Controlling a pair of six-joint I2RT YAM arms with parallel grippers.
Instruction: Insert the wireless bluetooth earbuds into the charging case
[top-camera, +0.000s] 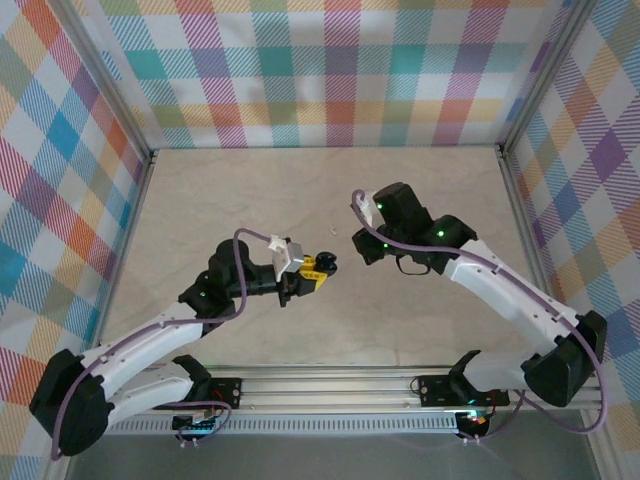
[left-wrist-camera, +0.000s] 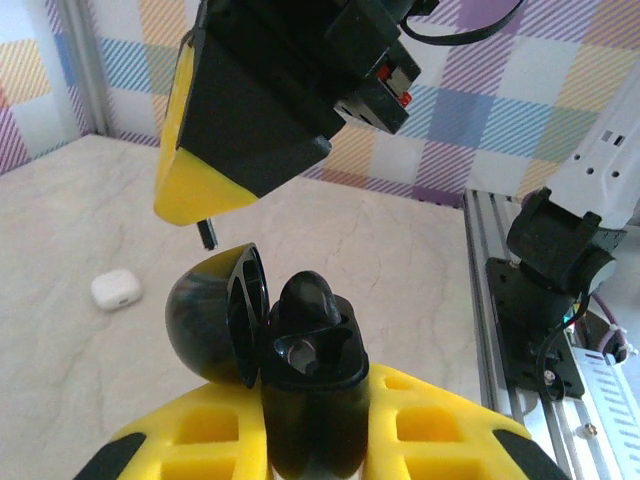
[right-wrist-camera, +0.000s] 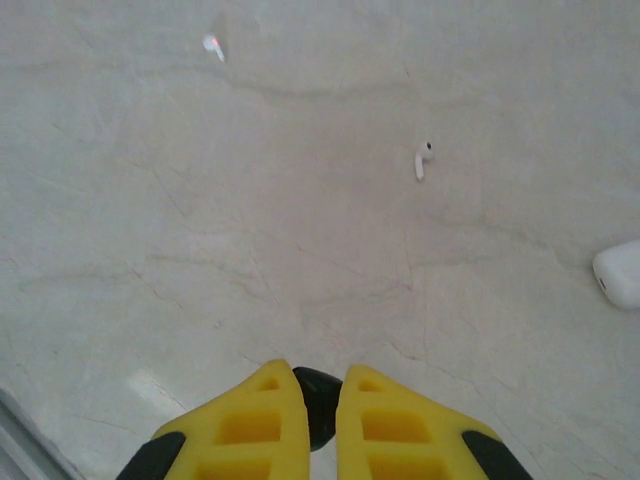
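Your left gripper (left-wrist-camera: 315, 445) is clamped round the open black case (left-wrist-camera: 310, 365) with one earbud (left-wrist-camera: 305, 298) seated inside, while your right gripper (right-wrist-camera: 314, 375), nearly closed, pinches a second earbud (right-wrist-camera: 316, 415) just above it.

Worktop (top-camera: 250, 200) lay mostly open — only two white earbuds (right-wrist-camera: 422, 160), small white case (left-wrist-camera: 117, 289) on it. Centre tight: right end effector (right-wrist-camera: 312, 385) hung just above open black case (left-wrist-camera: 310, 350) in left end effector (left-wrist-camera: 310, 425).
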